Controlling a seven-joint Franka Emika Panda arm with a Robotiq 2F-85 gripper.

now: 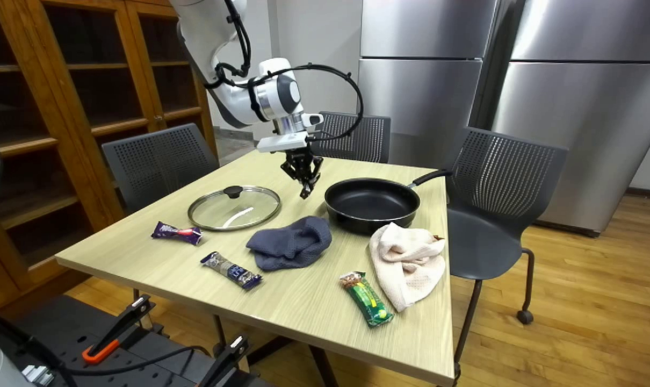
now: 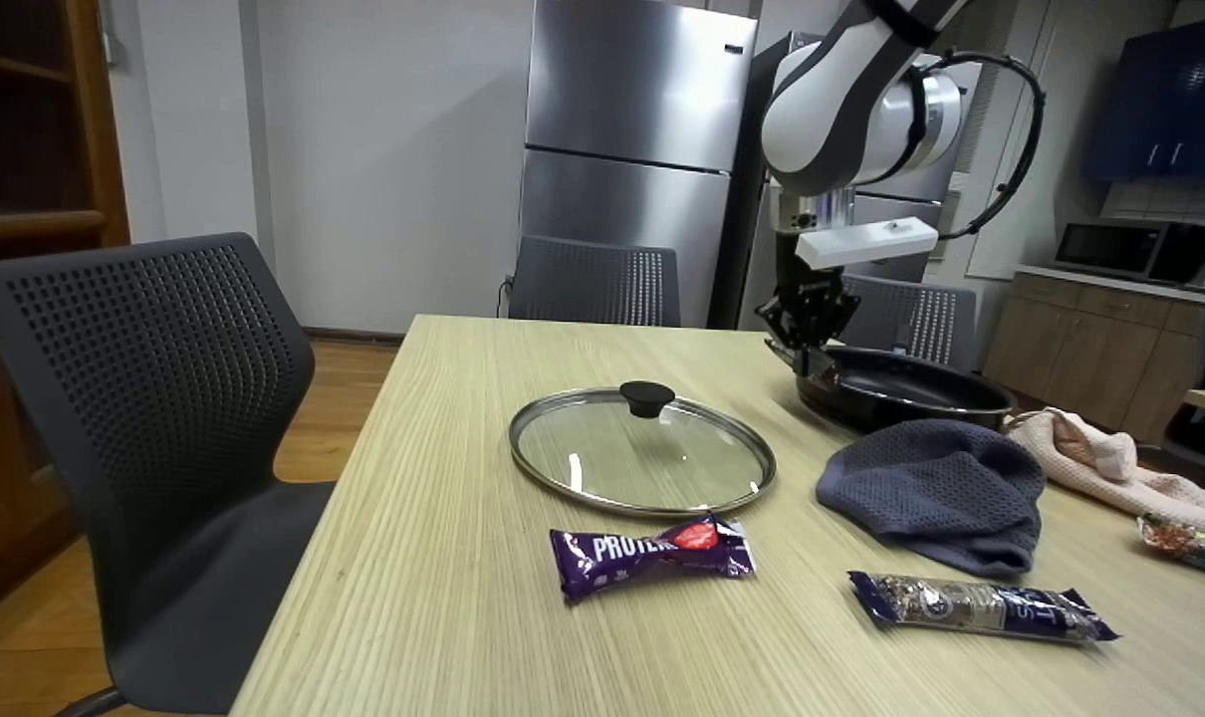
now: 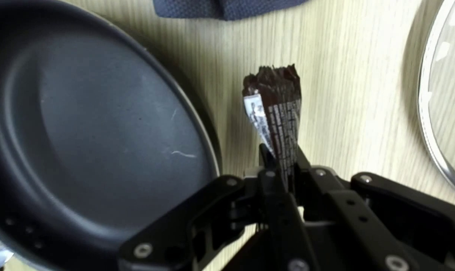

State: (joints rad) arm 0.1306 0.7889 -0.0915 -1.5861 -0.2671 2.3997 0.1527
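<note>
A brown wrapper (image 3: 276, 88) with white print and a crimped end is pinched in my gripper (image 3: 282, 163), which is shut on it in the wrist view. Its other end is hidden by the fingers. In both exterior views the gripper (image 1: 305, 185) hangs above the table between the black frying pan (image 1: 372, 200) and the glass lid (image 1: 239, 210). The pan (image 3: 111, 124) lies just left of the jaws in the wrist view, and the lid's metal rim (image 3: 425, 101) is at the right. A blue-grey cloth (image 2: 946, 488) lies crumpled close to the pan.
A pale pink cloth (image 1: 408, 263) lies at the table's side, with a bit of brown behind it. Also on the table are a purple bar (image 2: 652, 554), a dark blue bar (image 2: 981, 605) and a green bar (image 1: 367, 298). Chairs (image 1: 505, 183) surround the table; the pan's handle (image 1: 432, 176) points outward.
</note>
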